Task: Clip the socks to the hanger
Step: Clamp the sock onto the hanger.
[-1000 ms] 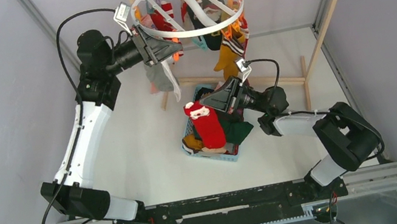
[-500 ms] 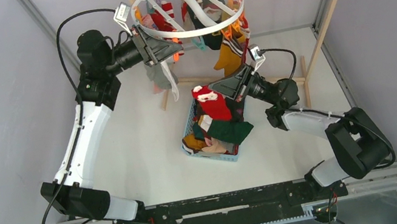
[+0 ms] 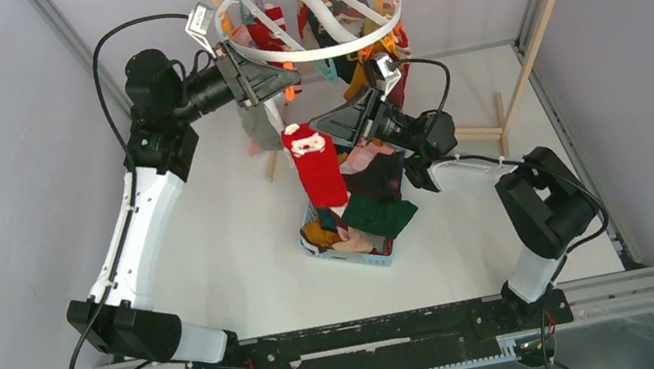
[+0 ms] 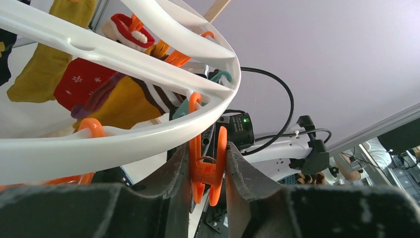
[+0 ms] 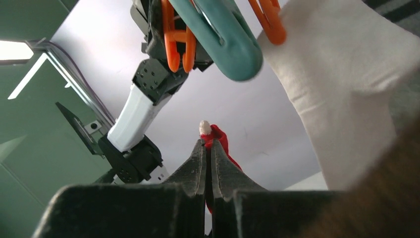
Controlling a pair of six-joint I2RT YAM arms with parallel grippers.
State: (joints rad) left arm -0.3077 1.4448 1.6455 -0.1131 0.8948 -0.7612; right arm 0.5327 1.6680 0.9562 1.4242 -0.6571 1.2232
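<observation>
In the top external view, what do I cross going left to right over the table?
left arm's white link → red Santa sock → right arm's white link → wooden frame's right post

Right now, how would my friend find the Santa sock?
Between the white ring hanger and the blue basket, the right gripper holds a red sock. Unlike the clipped socks, it dangles free, Santa's face at its top.
</observation>
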